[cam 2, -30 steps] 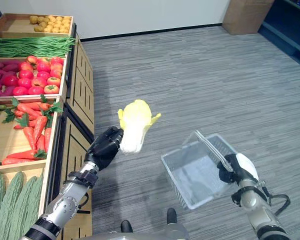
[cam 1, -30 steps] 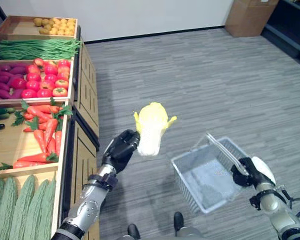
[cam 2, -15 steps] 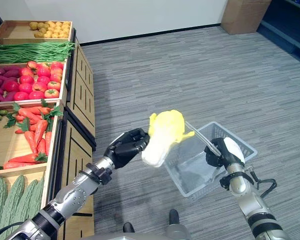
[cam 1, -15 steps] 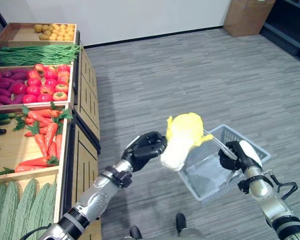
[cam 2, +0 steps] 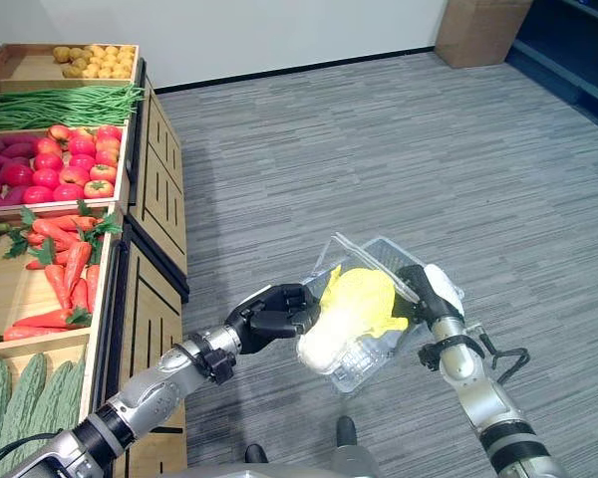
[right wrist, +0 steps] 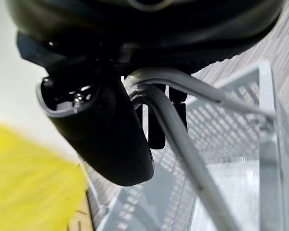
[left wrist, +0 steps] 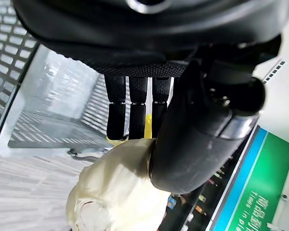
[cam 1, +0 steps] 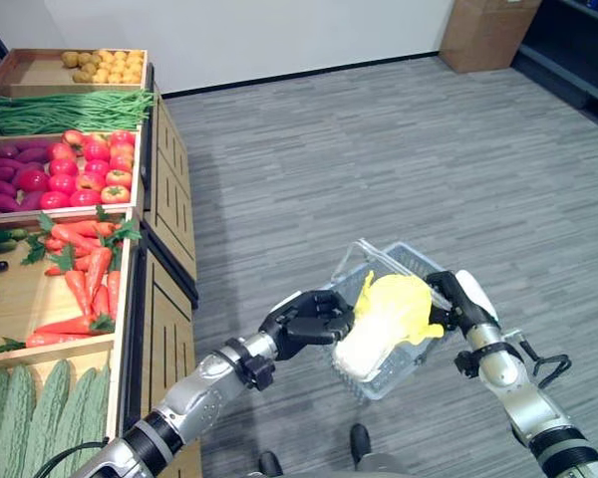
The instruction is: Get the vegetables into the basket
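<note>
Our left hand point(cam 1: 314, 321), fingers curled round a pale yellow-leafed cabbage point(cam 1: 384, 317), holds it just above the plastic basket point(cam 2: 384, 261) that our right hand point(cam 1: 456, 299) grips by its handles, so next we likely lower and release.

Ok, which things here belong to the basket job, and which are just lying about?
In the job:
cabbage, held in the left hand
basket, handles in the right hand

Lying about:
cardboard box

Still on the stand: carrots, tomatoes, green beans.
</note>
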You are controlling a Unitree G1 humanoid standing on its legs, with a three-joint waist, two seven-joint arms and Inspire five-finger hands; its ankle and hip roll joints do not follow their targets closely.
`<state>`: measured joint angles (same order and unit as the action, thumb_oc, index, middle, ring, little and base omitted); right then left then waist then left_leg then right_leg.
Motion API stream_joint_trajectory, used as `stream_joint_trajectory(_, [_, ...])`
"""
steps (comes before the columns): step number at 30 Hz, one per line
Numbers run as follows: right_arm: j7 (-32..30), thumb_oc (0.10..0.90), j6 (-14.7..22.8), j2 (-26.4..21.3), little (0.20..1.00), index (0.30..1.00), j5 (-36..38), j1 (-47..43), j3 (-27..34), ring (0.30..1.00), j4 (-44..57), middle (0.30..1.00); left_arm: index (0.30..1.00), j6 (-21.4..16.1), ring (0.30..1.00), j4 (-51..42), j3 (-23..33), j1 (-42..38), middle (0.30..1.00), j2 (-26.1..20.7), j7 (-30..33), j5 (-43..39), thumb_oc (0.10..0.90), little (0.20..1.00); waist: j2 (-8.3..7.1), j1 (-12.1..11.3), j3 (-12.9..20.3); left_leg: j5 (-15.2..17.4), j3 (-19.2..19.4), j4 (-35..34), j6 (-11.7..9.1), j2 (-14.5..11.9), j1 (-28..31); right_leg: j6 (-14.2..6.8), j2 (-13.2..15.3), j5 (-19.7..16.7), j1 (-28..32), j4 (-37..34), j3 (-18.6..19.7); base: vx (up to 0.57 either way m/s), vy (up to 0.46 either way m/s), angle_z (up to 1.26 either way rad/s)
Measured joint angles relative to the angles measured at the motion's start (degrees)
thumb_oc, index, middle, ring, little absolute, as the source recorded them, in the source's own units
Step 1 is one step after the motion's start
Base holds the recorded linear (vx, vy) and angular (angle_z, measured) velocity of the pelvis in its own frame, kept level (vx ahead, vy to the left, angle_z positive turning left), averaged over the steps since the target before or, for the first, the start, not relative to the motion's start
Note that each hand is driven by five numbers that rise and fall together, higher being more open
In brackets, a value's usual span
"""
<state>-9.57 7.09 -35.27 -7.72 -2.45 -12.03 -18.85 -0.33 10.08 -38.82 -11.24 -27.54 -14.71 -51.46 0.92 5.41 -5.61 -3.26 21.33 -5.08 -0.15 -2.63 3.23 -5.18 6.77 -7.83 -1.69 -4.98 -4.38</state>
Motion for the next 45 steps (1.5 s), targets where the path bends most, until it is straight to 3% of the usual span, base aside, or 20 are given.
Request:
stream_joint_trajectory(18, [5.4, 0.4, -0.2, -0.8, 0.3, 0.3, 2.1, 1.0, -5.1, 0.3, 11.3, 0.3, 0.3, -1.2, 0.3, 12.2, 2.4, -1.1, 0.3, 7.7, 6.0, 15.9, 0.4, 0.3, -0.05, 0.2, 0.0, 0.0, 1.1, 0.0, -0.1, -0.3, 0.0, 0.1, -0.3, -0.1, -0.5, 0.0, 0.8, 0.0, 0.0, -0.01])
stream_joint_trajectory(23, [6.9, 0.4, -0.2, -1.8, 0.3, 0.3, 2.1, 1.7, -6.8, 0.3, 17.6, 0.3, 0.3, -1.3, 0.3, 17.4, 5.1, -1.2, 0.3, 11.0, 12.1, 20.2, 0.4, 0.3, -0.15, 0.5, -0.1, 0.0, 1.2, 0.0, -0.1, -0.5, 0.0, 0.2, -0.6, -0.1, -0.6, 0.0, 1.0, 0.0, -0.004, -0.02])
stream_joint_trajectory(24, [7.1, 0.4, -0.2, -1.8, 0.3, 0.3, 2.1, 1.8, -7.2, 0.3, 18.7, 0.3, 0.341, -1.3, 0.341, 18.3, 5.3, -1.2, 0.341, 11.3, 13.1, 21.5, 0.429, 0.341, -0.17, 0.4, -0.1, 0.0, 1.3, 0.0, -0.1, -0.5, 0.0, 0.2, -0.6, -0.1, -0.6, 0.0, 1.0, 0.0, 0.0, 0.0])
stream_joint_trajectory(25, [7.3, 0.4, -0.2, -1.8, 0.3, 0.3, 2.1, 1.8, -7.7, 0.3, 19.8, 0.3, 0.923, -1.3, 0.923, 19.6, 5.9, -1.2, 0.923, 11.9, 13.9, 22.5, 0.845, 0.923, -0.18, 0.5, -0.1, 0.0, 1.3, 0.0, -0.1, -0.6, 0.0, 0.2, -0.6, -0.1, -0.6, 0.0, 1.0, 0.0, 0.0, 0.0])
stream_joint_trajectory(26, [7.2, 0.4, -0.2, -1.9, 0.3, 0.3, 2.3, 1.8, -8.2, 0.3, 20.4, 0.3, 1.0, -1.3, 1.0, 21.0, 6.4, -1.3, 1.0, 12.4, 15.2, 24.8, 0.9, 1.0, -0.22, 0.5, -0.1, 0.0, 1.2, 0.0, -0.1, -0.6, 0.0, 0.2, -0.6, -0.1, -0.6, 0.0, 1.0, 0.0, 0.0, 0.0])
stream_joint_trajectory(30, [7.4, 0.4, 0.0, -2.0, 0.3, 0.3, 3.6, 1.8, -9.2, 0.3, 21.4, 0.3, 1.0, -1.1, 1.0, 24.3, 8.0, -1.7, 1.0, 13.0, 18.9, 32.3, 0.9, 1.0, -0.45, 0.2, -0.1, 0.0, 1.2, 0.0, -0.2, -0.6, 0.0, 0.2, -0.7, -0.1, -0.6, 0.0, 0.9, 0.0, 0.0, 0.0])
stream_joint_trajectory(38, [6.2, 0.4, 0.0, -2.2, 0.3, 0.3, 3.6, 2.9, -9.1, 0.3, 20.4, 0.3, 1.0, -0.4, 1.0, 22.4, 11.2, -1.9, 1.0, 15.3, 24.4, 41.8, 0.9, 1.0, -1.97, 0.2, -0.2, 0.0, 0.9, 0.0, -0.2, -0.7, -0.1, 0.2, -0.7, -0.1, -0.6, 0.0, 0.7, 0.0, 0.0, 0.0])
stream_joint_trajectory(40, [5.8, 0.4, 2.1, -0.2, 0.3, 0.3, 3.5, 5.0, -6.1, 0.3, 17.1, 0.3, 1.0, 1.3, 1.0, 15.8, 11.1, -0.5, 1.0, 13.4, 23.8, 42.8, 0.9, 1.0, -2.43, -0.1, -0.4, 0.0, 0.4, 0.0, -0.3, -0.7, -0.2, 0.2, -0.7, -0.1, -0.3, 0.0, 0.1, 0.01, -0.009, 0.12])
stream_joint_trajectory(45, [3.9, 0.4, -0.9, 1.2, 0.3, 0.3, 3.1, 6.8, -0.7, 0.3, 7.2, 0.3, 1.0, -0.2, 1.0, -1.3, 11.4, 0.8, 1.0, 5.1, 19.5, 43.7, 0.9, 1.0, -2.42, -1.6, -0.3, -0.1, -0.5, 0.0, -0.3, -0.7, -0.2, 0.2, -0.6, -0.1, 0.1, 0.0, -0.7, 0.01, 0.002, 0.09])
